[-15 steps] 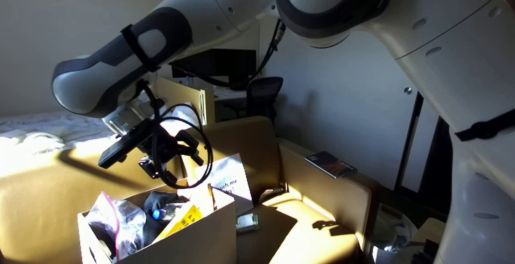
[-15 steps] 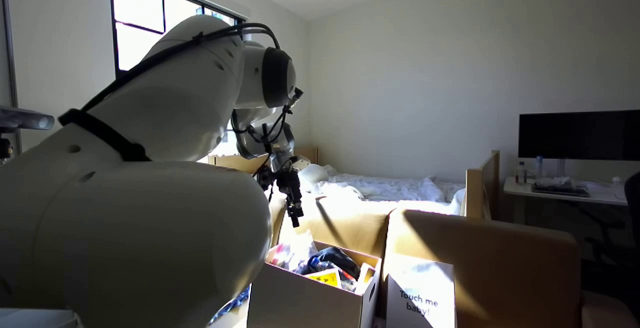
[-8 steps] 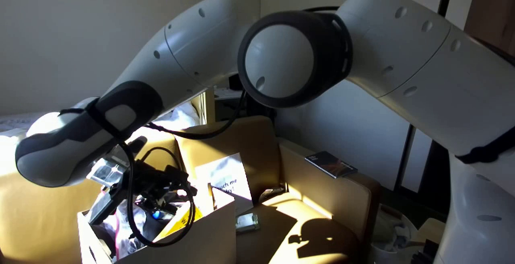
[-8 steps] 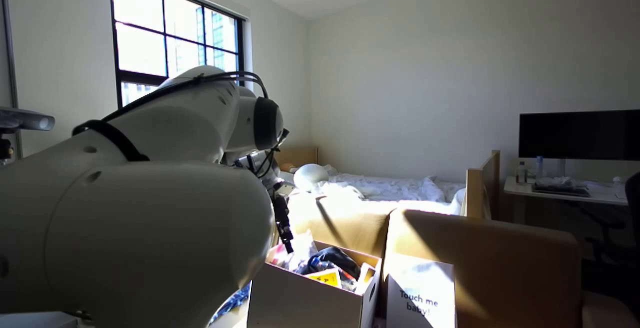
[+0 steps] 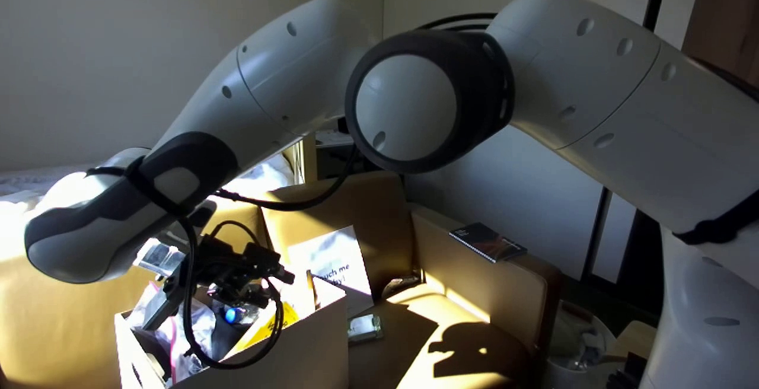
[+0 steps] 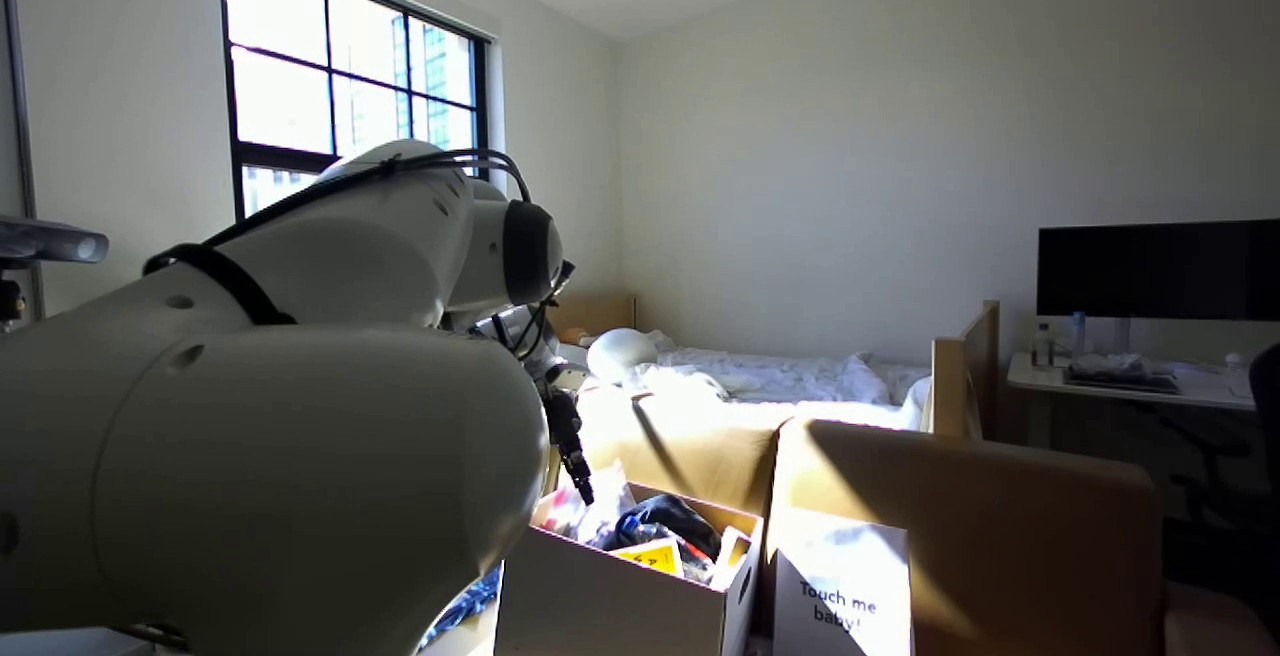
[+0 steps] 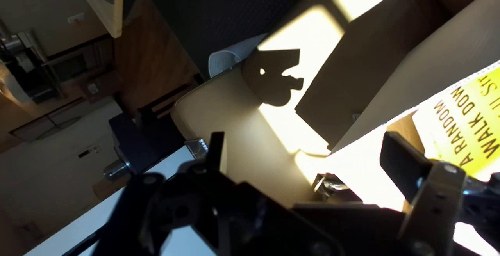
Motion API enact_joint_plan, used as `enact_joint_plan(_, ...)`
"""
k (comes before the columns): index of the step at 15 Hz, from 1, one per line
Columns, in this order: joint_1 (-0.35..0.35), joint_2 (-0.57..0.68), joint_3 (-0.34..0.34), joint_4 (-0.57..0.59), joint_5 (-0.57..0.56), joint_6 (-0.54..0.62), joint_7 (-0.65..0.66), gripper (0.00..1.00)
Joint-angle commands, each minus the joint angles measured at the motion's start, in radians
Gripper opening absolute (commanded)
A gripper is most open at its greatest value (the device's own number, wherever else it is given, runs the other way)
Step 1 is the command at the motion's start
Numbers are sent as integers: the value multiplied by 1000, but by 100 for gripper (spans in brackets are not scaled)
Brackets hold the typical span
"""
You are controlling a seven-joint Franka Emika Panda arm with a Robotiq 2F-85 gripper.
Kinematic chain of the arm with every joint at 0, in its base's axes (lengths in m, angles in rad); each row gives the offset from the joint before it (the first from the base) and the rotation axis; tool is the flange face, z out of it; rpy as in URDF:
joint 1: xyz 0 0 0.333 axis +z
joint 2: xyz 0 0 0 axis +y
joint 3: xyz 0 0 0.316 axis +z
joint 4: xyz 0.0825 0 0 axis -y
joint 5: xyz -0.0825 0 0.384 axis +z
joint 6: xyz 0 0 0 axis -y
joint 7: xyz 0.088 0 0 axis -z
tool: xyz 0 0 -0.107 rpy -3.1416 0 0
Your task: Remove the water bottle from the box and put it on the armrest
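Note:
The water bottle (image 5: 234,316) lies in the box (image 5: 302,344), its blue cap facing out beside a yellow item (image 5: 287,315). Just above the box opening hangs my gripper (image 5: 274,287), partly covering the bottle's clear body. From another side, the gripper (image 6: 580,486) points down at the left part of the box (image 6: 610,591). In the wrist view the gripper (image 7: 308,158) stands wide open with nothing between its fingers. The bottle cannot be made out there. The tan armrest (image 5: 513,291) is to the right of the box, with a dark notebook (image 5: 487,242) on top.
A clear bag with a pink edge (image 5: 204,324) and dark cloth (image 6: 665,516) share the box. Beside it stand a white "Touch me baby!" panel (image 6: 840,576) and a small pale package (image 5: 363,328). A cable loop (image 5: 190,294) hangs from the wrist.
Over the last second my arm has come down, bringing the gripper from well above the box to its opening. In the last half second it shifted only slightly. The bottle has not moved.

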Motion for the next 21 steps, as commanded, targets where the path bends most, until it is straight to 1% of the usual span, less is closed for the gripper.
enact_joint_plan(1, 5, 100, -53, 105, -3, 33, 150, 100)
enact_joint_plan(3, -4, 162, -64, 201, 16, 61, 225, 100)
enact_joint_plan(6, -23, 175, -70, 250, 33, 137, 315, 100)
enact_joint_plan(9, -40, 183, -76, 301, 25, 226, 385, 100)
enact_joint_plan(11, -36, 215, -104, 377, -18, 294, 394, 100)
enact_joint_plan(13, -9, 279, -140, 474, -72, 345, 369, 100)
enact_joint_plan(14, -4, 298, -151, 500, -89, 383, 374, 100)
enact_joint_plan(15, -24, 225, -124, 405, -52, 342, 365, 100)
enact_joint_plan(18, -4, 280, -142, 472, -69, 367, 365, 100)
enact_joint_plan(20, -1, 292, -145, 487, -71, 367, 365, 100)
enact_joint_plan(21, 2, 284, -155, 477, -83, 349, 348, 100)
